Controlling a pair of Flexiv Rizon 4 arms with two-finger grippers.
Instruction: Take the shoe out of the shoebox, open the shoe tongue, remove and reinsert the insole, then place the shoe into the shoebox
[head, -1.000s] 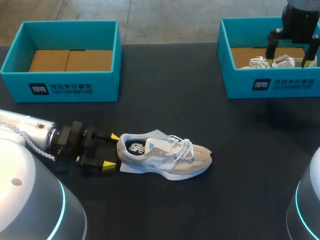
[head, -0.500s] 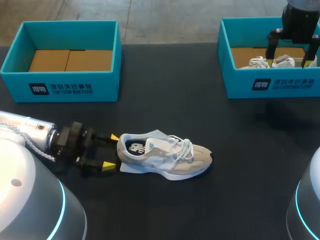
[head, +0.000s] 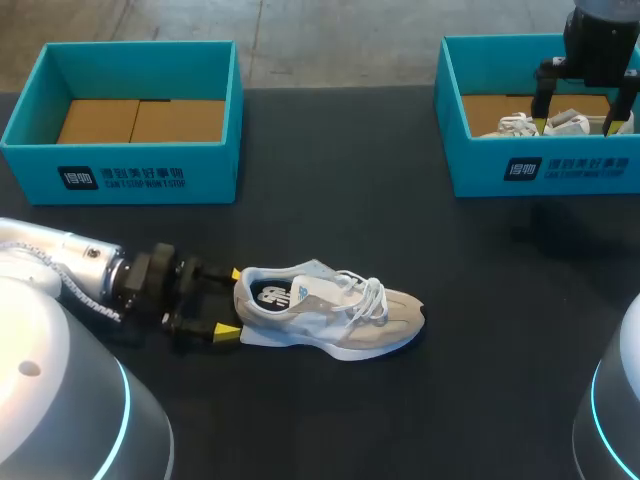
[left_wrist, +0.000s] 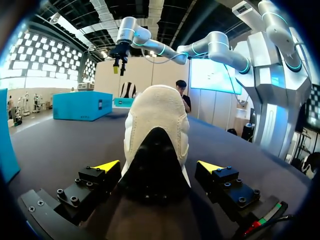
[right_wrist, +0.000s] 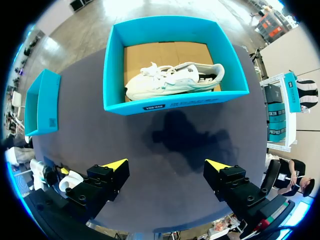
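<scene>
A grey and white shoe (head: 330, 310) stands on its sole on the black table, toe to the right. My left gripper (head: 229, 301) is open at its heel. In the left wrist view the heel (left_wrist: 157, 125) sits between the yellow-tipped fingers (left_wrist: 106, 166) of the left gripper (left_wrist: 157, 165), with a gap on each side. My right gripper (head: 576, 124) hangs open above the table just in front of the teal shoebox (head: 545, 170) at the back right. In the right wrist view the right gripper (right_wrist: 167, 165) is well above the table in front of that shoebox (right_wrist: 175, 103), and a second white shoe (right_wrist: 172, 80) lies inside.
A second teal shoebox (head: 120, 175) stands at the back left, holding only its cardboard floor. It also shows in the right wrist view as a teal box (right_wrist: 40, 102) off to the side.
My left gripper has slid slightly to the right, closer around the shoe's heel. The right arm and the shoe have not moved.
</scene>
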